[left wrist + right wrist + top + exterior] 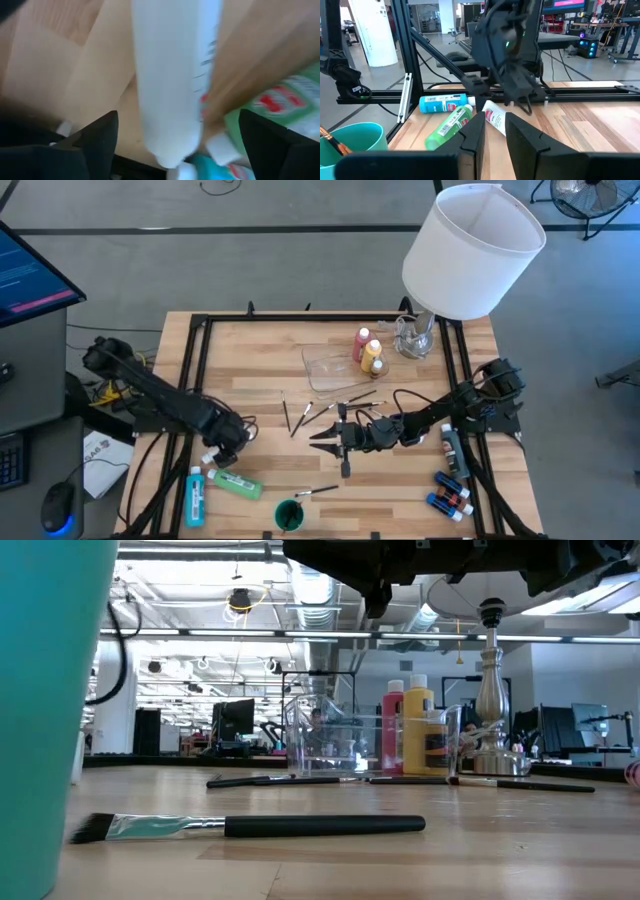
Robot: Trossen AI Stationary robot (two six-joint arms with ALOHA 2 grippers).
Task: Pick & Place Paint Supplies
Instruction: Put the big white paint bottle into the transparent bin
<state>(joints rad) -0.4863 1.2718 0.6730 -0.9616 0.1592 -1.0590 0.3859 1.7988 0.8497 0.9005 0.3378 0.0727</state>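
Teal cup [289,516]: brushes inside | clear tray [335,365]: red, yellow bottles | left fingers [105,137] wide, empty | right fingers [472,137] nearly closed, empty

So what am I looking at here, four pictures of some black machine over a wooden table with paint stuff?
It is one robot with two dark arms. One camera looks down from above, one sits at table height, and one rides on each wrist. The left gripper is open, above a white bottle lying by the green bottle and blue bottle. The right gripper hovers mid-table, holding nothing visible. Brushes lie scattered; a red bottle and yellow bottle stand in a clear tray, under a lamp.
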